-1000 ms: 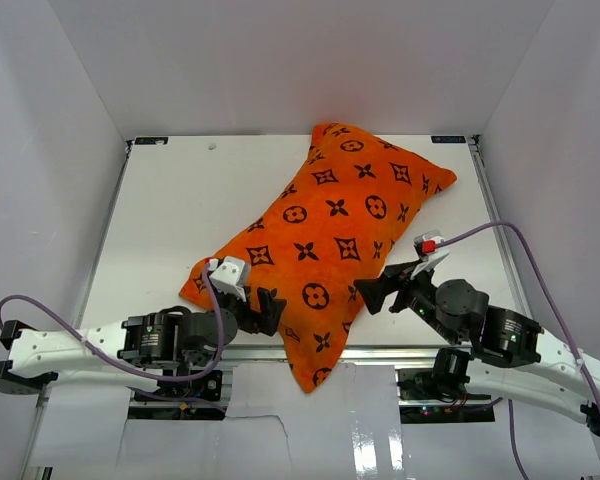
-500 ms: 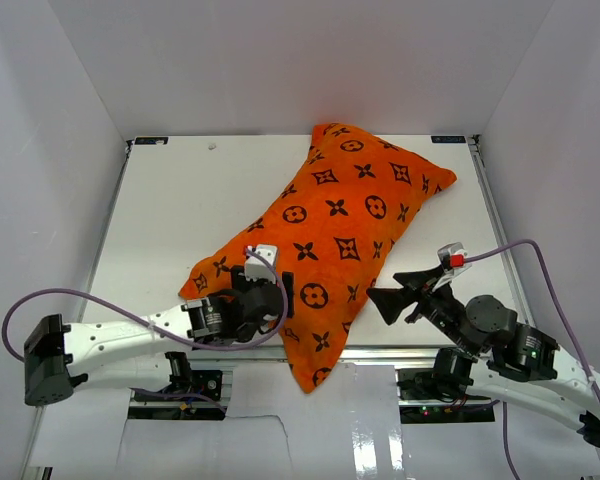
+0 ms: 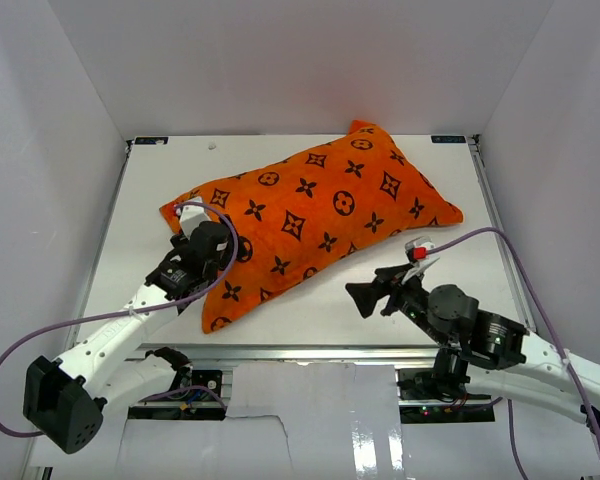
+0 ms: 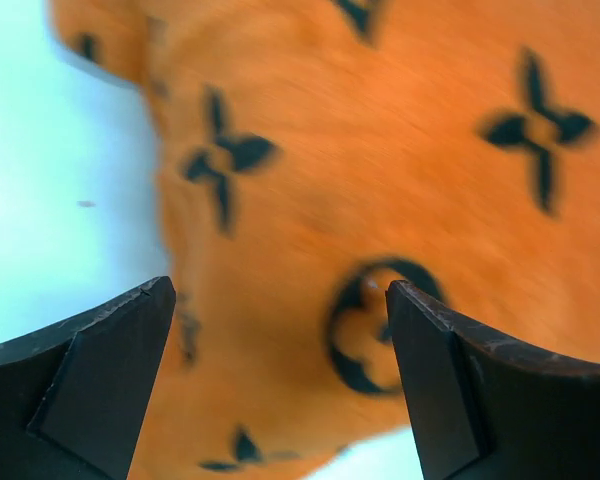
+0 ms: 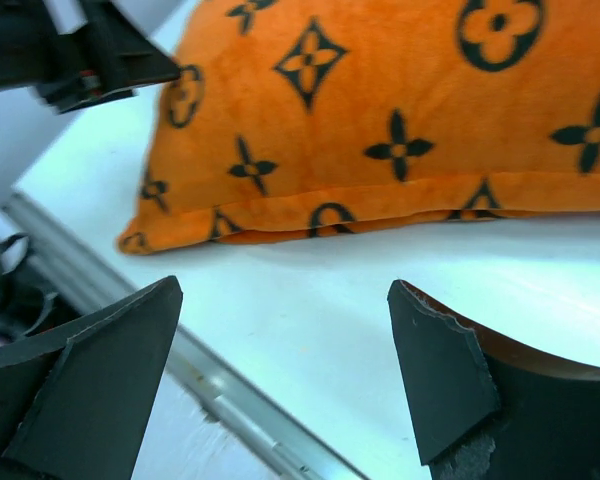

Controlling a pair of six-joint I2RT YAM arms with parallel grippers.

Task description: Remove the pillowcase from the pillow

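1. progress check: pretty much nothing is done. the pillowcase (image 3: 320,215) covers everything and no white shows anywhere, so i'd say the whole job is left.
2. where it is: it lies slantwise across the counter (image 3: 160,190), with one end toward the near left and the other up at the far right corner.
3. containers: the case is the only one here. it's stuffed plump, so i reckon the pillow sits fully inside, out of sight. a seam runs along the near long edge in the right wrist view, but i can't tell which end is the opening.
4. left gripper (image 4: 280,300): the fingers are spread wide at the left end of the case, with orange fabric filling the gap beyond them. nothing is pinched. the view is blurry, so i can't tell if they touch the cloth.
5. right gripper (image 5: 280,295): the fingers are wide apart and empty. it hangs over bare counter just in front of the near edge, clear of the fabric.
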